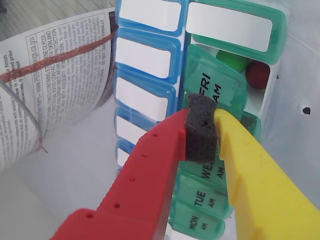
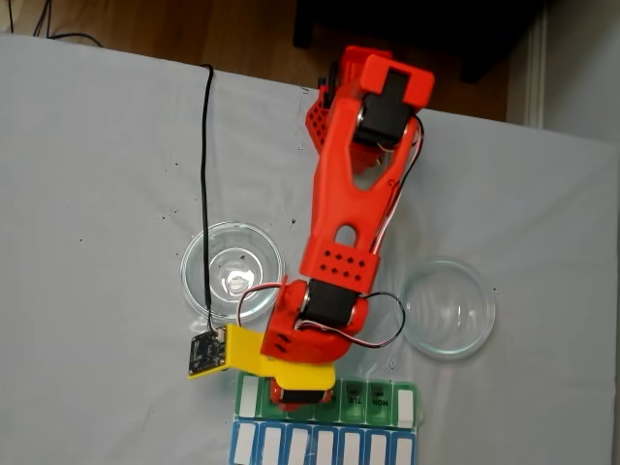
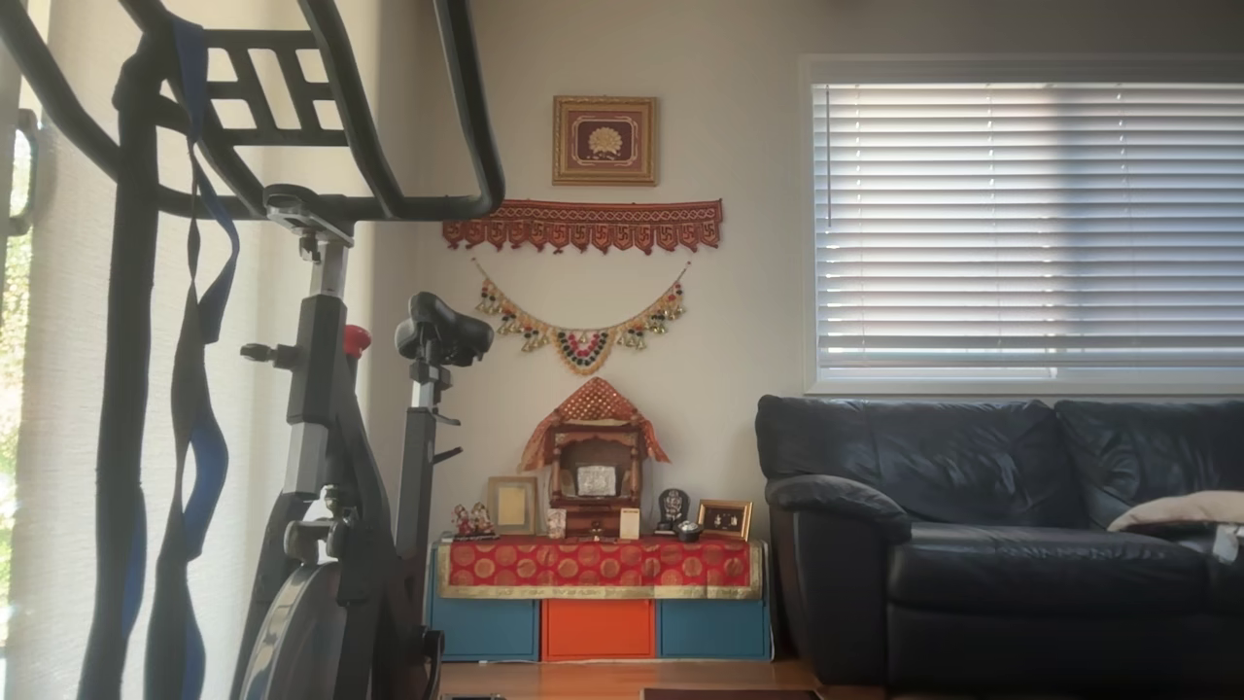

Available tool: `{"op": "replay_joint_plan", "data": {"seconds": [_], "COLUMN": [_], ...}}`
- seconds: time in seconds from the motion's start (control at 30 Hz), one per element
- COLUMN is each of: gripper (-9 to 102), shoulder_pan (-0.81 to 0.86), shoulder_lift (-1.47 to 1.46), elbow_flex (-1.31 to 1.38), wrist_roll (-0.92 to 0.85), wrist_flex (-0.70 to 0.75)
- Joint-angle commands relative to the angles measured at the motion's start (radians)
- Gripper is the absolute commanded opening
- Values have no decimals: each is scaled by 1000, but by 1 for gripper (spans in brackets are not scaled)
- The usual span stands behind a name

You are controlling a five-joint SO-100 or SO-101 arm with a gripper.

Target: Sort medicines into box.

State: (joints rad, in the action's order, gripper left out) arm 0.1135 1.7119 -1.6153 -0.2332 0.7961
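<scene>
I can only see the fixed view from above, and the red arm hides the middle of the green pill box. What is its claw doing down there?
Observer: In the wrist view the gripper, one red finger and one yellow, has a dark foam pad pinched at its tips, right at the tilted FRI lid of the box.
Operator: Are any pills in there yet?
Observer: Yes, a green ball and a dark red ball lie side by side in an open white compartment just past that lid.
Operator: Is it carrying another one?
Observer: No ball shows between the fingers.
</scene>
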Motion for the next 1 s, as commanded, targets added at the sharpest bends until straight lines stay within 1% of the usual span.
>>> {"op": "replay_joint_plan", "data": {"seconds": [0.0,0.1,0.27,0.7,0.97], "gripper": [1,1,1,1,1], "shoulder_pan": [2,9,20,28,35], "shoulder_lift": [8,-41,-103,-137,-186], "elbow_flex": [57,84,104,75,78], "wrist_roll": [-29,-44,-51,-86,-112], "wrist_flex": [14,44,44,8,17]}}
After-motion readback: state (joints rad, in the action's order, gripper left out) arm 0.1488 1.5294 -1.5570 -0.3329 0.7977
